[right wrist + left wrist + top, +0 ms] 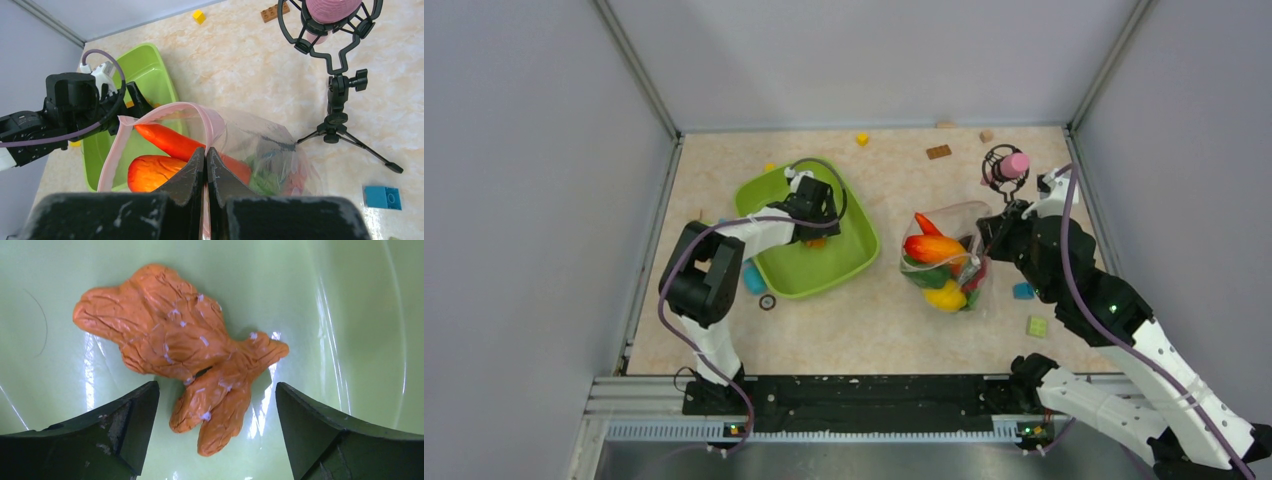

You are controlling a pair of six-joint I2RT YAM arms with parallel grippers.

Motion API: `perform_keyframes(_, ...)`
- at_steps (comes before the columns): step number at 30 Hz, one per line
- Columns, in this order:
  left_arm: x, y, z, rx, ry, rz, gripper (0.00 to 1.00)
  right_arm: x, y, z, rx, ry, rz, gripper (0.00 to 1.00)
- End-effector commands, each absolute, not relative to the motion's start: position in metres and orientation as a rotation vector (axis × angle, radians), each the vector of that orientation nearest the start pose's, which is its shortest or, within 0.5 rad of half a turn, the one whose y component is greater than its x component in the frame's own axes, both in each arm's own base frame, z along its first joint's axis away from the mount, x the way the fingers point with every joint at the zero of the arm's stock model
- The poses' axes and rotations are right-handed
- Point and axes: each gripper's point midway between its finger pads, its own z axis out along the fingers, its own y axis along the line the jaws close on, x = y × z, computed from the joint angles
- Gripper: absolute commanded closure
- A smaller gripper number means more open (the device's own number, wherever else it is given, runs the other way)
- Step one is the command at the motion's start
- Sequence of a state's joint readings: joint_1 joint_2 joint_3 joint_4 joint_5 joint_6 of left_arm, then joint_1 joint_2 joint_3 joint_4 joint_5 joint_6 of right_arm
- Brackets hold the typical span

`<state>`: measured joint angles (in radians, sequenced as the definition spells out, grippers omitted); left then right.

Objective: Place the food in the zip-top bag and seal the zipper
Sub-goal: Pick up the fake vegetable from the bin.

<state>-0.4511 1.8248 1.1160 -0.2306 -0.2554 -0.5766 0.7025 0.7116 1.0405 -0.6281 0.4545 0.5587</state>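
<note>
the left gripper (215, 385) hung low inside the green tray (350, 315), its jaws spread wide with nothing between them. just ahead of the fingertips lay an orange piece (165, 325), flat on the tray floor. it was the only food visible outside the bag. it was lumpy and wrinkled, a broad body with two stubby lobes branching off. in the left wrist view its long axis ran from upper left to lower right. the broad end pointed up-left and the lobes pointed down toward the gap between the jaws.

it looked like a light toy, probably fairly stiff, and the creased skin should give the pads some bite. the tray floor was glossy, so a push from one finger alone could send it skating. the narrow waist where the lobes met the body seemed the best place to hold, with the jaws closing across it.

the right gripper (206, 152) was clamped on the bag (265, 145) at its mouth, right at the pink zipper (116, 150). it held that edge up so the mouth gaped toward the tray. the bag stood to the right of the tray, apart from it, and held a red chilli (165, 140) and other pieces. the film looked thin and floppy, so the mouth would likely sag if let go.
</note>
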Motion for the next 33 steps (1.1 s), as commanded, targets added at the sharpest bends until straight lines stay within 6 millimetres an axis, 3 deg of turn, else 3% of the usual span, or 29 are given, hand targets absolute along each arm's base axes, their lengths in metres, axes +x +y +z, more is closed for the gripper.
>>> perform_keyframes(1, 0.399, -0.153, 0.018, -0.297, 2.493, 0.008, 0.11, 0.236, 0.114, 0.334, 0.212, 1.786, 0.448, 1.0)
perform_keyframes(10, 0.388, -0.145, 0.0, -0.277, 2.564, 0.09, 0.37, 0.238, 0.113, 0.336, 0.209, 1.771, 0.438, 1.0)
perform_keyframes(14, 0.384, -0.148, -0.006, -0.286, 2.584, 0.065, 0.61, 0.237, 0.114, 0.337, 0.206, 1.768, 0.445, 1.0)
perform_keyframes(16, 0.387, -0.15, 0.002, -0.293, 2.559, 0.043, 0.7, 0.236, 0.114, 0.338, 0.203, 1.765, 0.454, 1.0)
perform_keyframes(20, 0.403, -0.156, 0.046, -0.288, 2.451, -0.033, 0.81, 0.235, 0.115, 0.34, 0.193, 1.761, 0.461, 1.0)
perform_keyframes(26, 0.418, -0.181, 0.147, -0.214, 2.225, -0.288, 0.82, 0.231, 0.127, 0.347, 0.137, 1.766, 0.525, 1.0)
perform_keyframes(29, 0.413, -0.191, 0.198, -0.129, 2.104, -0.413, 0.83, 0.228, 0.136, 0.351, 0.092, 1.77, 0.565, 1.0)
perform_keyframes(30, 0.408, -0.197, 0.215, -0.078, 2.064, -0.469, 0.88, 0.229, 0.138, 0.352, 0.08, 1.773, 0.571, 1.0)
perform_keyframes(31, 0.401, -0.206, 0.233, -0.015, 2.017, -0.537, 0.93, 0.228, 0.141, 0.352, 0.07, 1.778, 0.579, 1.0)
perform_keyframes(33, 0.378, -0.229, 0.27, 0.149, 1.919, -0.722, 0.95, 0.229, 0.144, 0.352, 0.061, 1.783, 0.586, 1.0)
